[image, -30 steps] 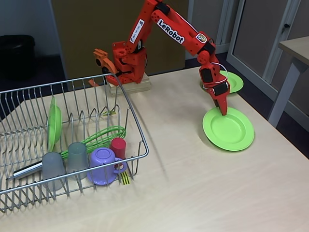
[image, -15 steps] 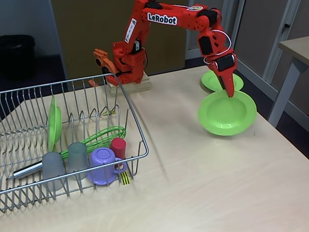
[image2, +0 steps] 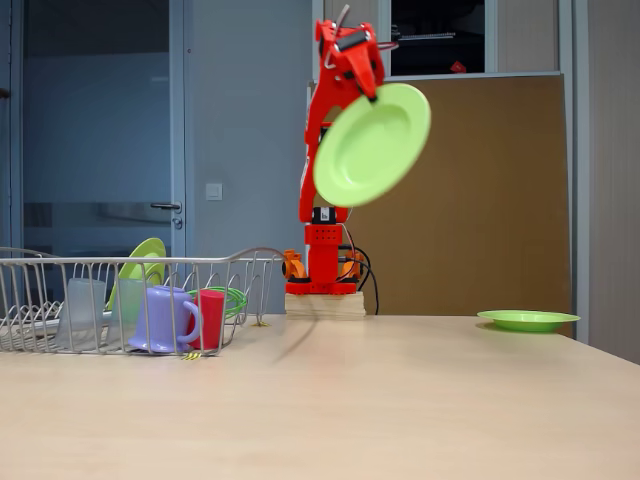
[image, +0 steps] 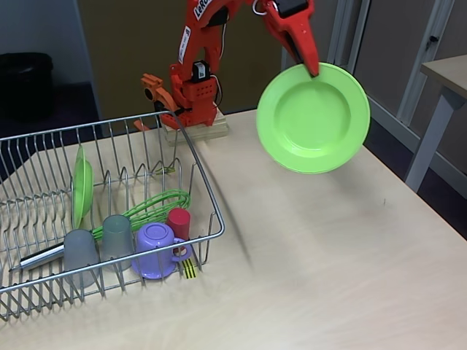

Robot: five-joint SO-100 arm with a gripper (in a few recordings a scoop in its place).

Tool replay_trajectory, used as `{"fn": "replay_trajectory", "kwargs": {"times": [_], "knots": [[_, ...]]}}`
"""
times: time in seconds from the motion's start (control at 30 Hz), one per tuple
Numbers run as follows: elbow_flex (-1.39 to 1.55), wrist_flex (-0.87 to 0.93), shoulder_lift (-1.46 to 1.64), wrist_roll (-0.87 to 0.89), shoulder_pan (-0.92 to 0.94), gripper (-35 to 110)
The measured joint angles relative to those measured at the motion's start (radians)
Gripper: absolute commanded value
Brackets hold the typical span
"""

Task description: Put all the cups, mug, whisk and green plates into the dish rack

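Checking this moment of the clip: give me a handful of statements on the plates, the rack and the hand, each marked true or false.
1. The hand holds a green plate by its rim, in the air. True.
2. The rack holds no plate. False: one plate stands on edge in it.
3. The purple mug sits inside the rack. True.
4. The whisk lies on the bare table. False: it lies in the rack.
5. A third plate lies flat on the table. True.

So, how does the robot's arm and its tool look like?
The arm is bright red-orange plastic with black motor blocks and a white label strip. It stands on a pale wooden block. The tool is red-orange too, with thin pointed fingers. Dark cables hang near the base.
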Motion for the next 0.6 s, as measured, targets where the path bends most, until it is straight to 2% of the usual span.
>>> {"fn": "replay_trajectory", "kwargs": {"times": [0.23, 0.6], "knots": [[0.296, 0.009, 0.227, -0.13, 0.296, 0], [0.624, 0.009, 0.416, -0.239, 0.634, 0]]}}
